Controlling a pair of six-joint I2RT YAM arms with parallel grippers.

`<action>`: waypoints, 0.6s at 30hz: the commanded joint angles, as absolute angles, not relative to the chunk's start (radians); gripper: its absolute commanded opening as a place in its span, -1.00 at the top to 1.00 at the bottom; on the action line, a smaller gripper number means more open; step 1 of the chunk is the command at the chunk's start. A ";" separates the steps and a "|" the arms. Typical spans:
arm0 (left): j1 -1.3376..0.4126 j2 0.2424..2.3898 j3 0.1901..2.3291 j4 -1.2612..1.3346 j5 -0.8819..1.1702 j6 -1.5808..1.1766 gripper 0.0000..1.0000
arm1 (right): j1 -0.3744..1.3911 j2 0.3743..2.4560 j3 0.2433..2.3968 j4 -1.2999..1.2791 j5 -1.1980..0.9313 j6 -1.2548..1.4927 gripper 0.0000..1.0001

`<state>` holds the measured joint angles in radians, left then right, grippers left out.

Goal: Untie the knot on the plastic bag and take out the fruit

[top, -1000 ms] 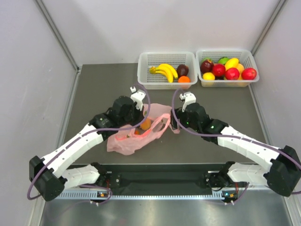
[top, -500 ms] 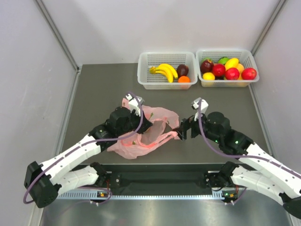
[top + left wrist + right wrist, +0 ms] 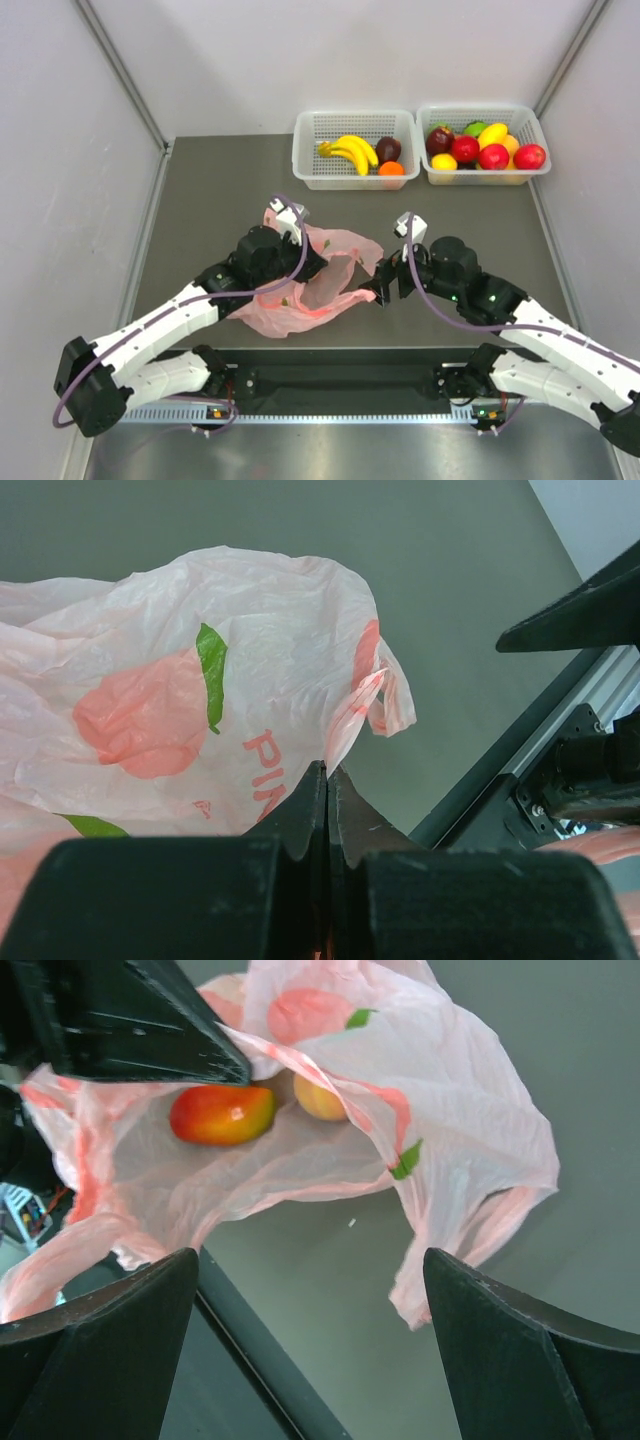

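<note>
The pink plastic bag lies crumpled at the table's near middle, its mouth held open. My left gripper is shut on the bag's upper edge and holds it up; its jaws are pressed together on the thin plastic. My right gripper is open and empty just right of the bag, with a loose handle strip hanging beside its right finger. Inside the bag I see an orange-red oval fruit and a peach-yellow round fruit. No knot shows.
Two white baskets stand at the back: the left one holds bananas, a dark purple fruit and an orange one; the right one holds several fruits. The black front rail runs just below the bag.
My left gripper kept hold of the bag's edge and drew back toward me. My right gripper moved up and toward me, still open, and the handle strip hangs free.
</note>
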<state>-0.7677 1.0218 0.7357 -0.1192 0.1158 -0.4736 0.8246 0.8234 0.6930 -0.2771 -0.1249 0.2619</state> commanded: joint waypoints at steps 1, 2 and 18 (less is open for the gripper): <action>-0.772 1.028 0.733 -0.051 0.120 -0.482 1.00 | 0.844 0.772 0.677 -0.224 -0.176 0.259 -0.86; -0.772 1.028 0.729 -0.045 0.114 -0.480 1.00 | 0.844 0.767 0.667 -0.212 -0.214 0.259 -0.86; -0.772 1.019 0.733 -0.049 0.074 -0.479 1.00 | 1.075 0.919 0.640 -0.135 -0.348 0.271 -0.65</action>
